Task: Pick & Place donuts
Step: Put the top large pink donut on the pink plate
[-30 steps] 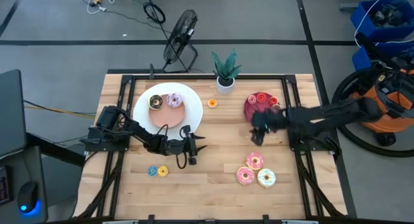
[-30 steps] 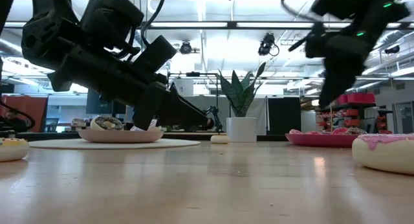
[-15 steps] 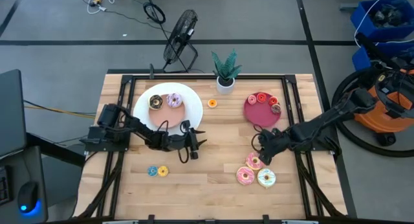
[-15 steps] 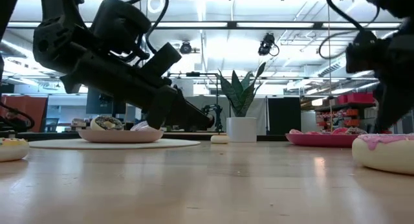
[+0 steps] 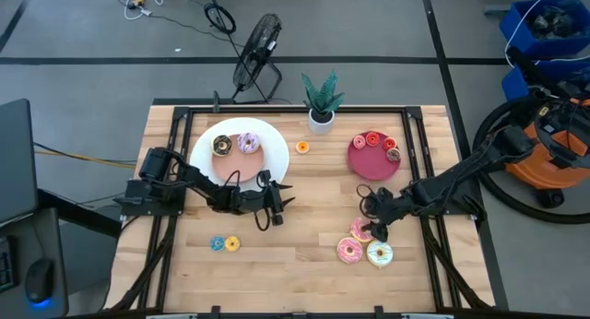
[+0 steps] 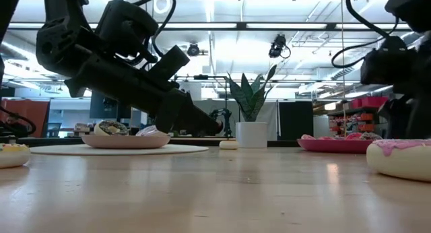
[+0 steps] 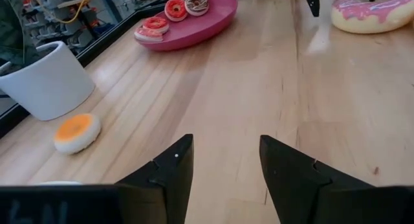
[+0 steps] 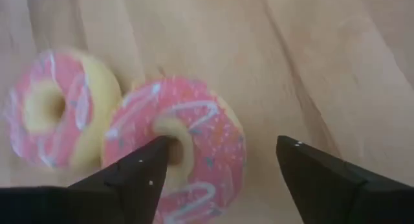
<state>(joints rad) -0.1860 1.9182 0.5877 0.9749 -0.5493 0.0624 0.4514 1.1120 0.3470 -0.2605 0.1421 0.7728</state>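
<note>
A light wooden table (image 5: 304, 185) with a black frame carried everything. At its upper left lay a big white plate (image 5: 268, 153), at upper centre a potted plant (image 5: 321, 102) with a small orange donut (image 5: 302, 147) just below it, and at upper right a magenta dish (image 5: 369, 164). At lower left sat a tiny blue donut (image 5: 217, 243) beside a yellow one (image 5: 232, 243), and at lower right three larger donuts clustered: two pink (image 5: 349, 251) and one white (image 5: 379, 254).

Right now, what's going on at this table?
Donut sorting. The right gripper is down over the pink-frosted donut nearest the magenta dish, open, one finger in its hole, nothing lifted. The left gripper waits open beside the white plate, which holds two donuts.
</note>
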